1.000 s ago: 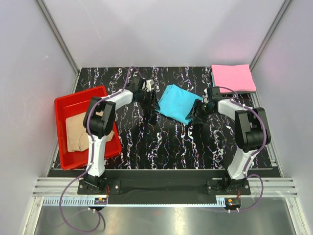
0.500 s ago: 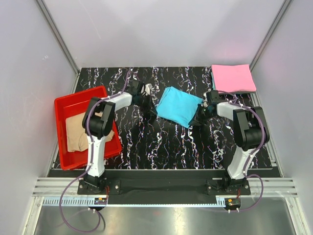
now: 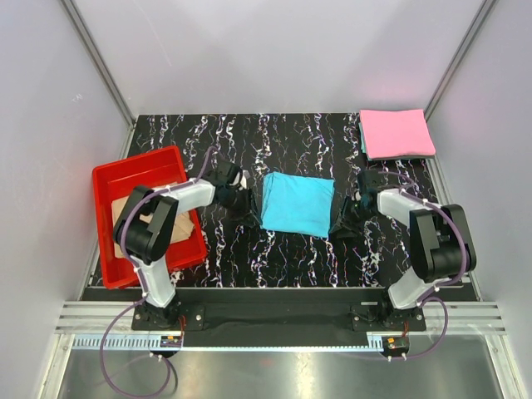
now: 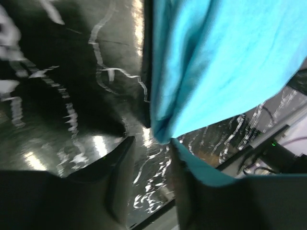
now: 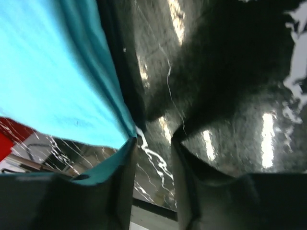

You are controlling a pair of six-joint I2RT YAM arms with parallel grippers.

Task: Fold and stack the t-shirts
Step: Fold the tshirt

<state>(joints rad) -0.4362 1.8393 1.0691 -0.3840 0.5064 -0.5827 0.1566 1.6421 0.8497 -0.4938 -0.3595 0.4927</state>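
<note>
Top external: black white-veined table (image 3: 291,249) between pale walls (image 3: 274,58), turquoise t-shirt (image 3: 298,204) between left tool (image 3: 245,206) and right tool (image 3: 344,223), jaws apart.

Both arms stretch low and inward, the left gripper (image 3: 243,202) and the right gripper (image 3: 346,219) facing each other, each with its jaws parted.
</note>
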